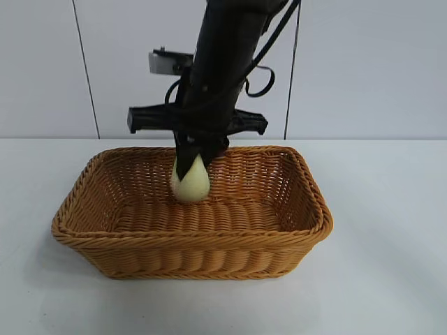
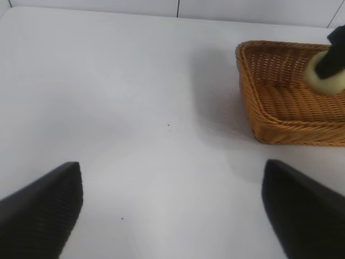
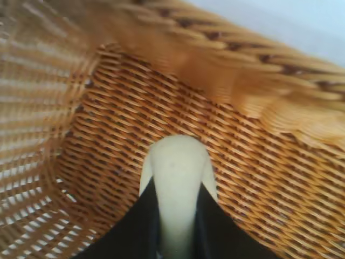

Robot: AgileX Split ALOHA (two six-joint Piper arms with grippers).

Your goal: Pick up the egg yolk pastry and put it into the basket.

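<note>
Pale, smooth egg yolk pastry is hanging inside the golden woven wicker basket, pinched between the right gripper's black fingers. Left gripper is hovering over the bare table, fingers spread apart.

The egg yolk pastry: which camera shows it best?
The exterior view: the egg yolk pastry shows nearly whole, pinched by the right gripper inside the basket. The right wrist view shows it partly; the left wrist view, a distant sliver.

White table; basket on it.
</note>
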